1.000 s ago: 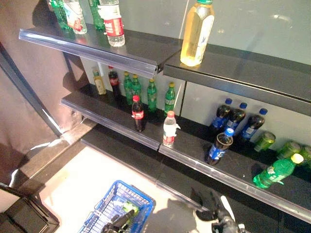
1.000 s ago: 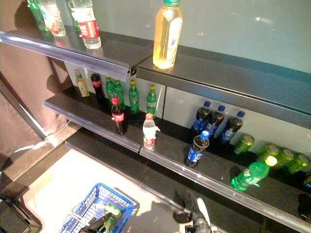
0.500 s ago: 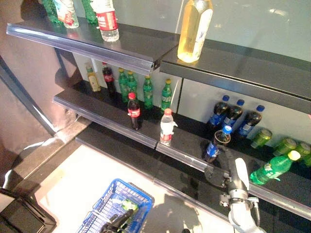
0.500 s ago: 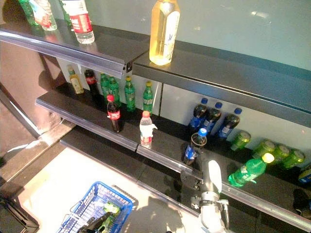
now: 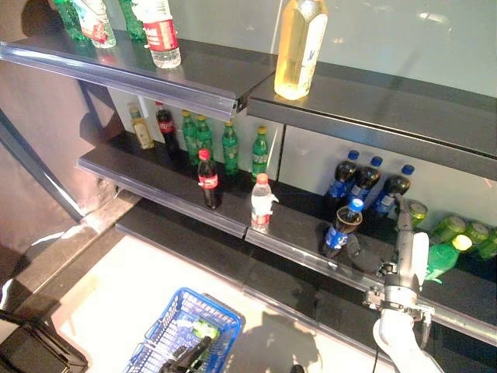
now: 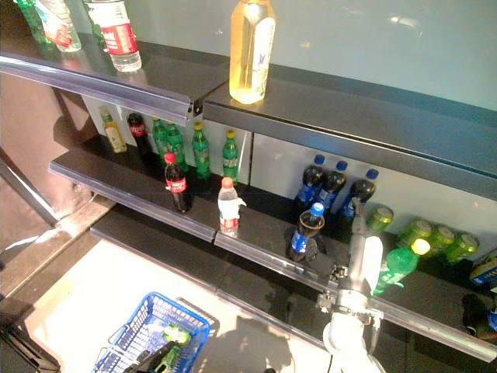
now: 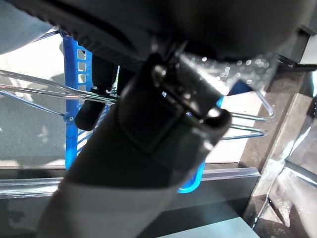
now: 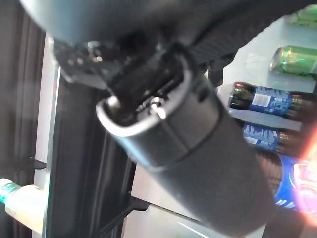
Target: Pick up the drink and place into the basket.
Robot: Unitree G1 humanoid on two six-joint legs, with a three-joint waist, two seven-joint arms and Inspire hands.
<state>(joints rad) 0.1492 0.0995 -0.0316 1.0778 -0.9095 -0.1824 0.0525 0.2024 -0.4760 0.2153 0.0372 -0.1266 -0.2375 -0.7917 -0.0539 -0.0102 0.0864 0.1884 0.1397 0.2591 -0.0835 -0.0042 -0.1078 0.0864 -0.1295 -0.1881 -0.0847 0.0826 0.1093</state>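
Risk number one is the lone cola bottle [image 5: 341,228] standing at the front edge of the middle shelf [image 5: 163,177]. My right hand [image 5: 406,241] is up at that shelf, just beside the bottle on its right, fingers pointing at the back wall. They're fully spread, but I honestly can't tell whether they touch anything; the wrist view is mostly my own thumb with three cola bottles [image 8: 267,99] past it. Nothing looks gripped yet.

Which drink I'm meant to grab, I can only guess. If it's that front bottle, a sideways brush from my wrist could tip it over the lip and onto the floor. If it's the green bottle [image 5: 443,255] right behind my hand, that one is standing upright and will probably tip toward the green cans [image 5: 464,231] when nudged. Reaching deeper means threading past the front bottle to the row of three [image 5: 365,180], easy to knock like skittles.

My left hand [image 5: 185,356] is curled round the handle of the blue basket [image 5: 175,323], low by the floor, something green already inside. It hangs well apart from the shelf, so a long carry down, and a loose grip could drop the bottle beside it.
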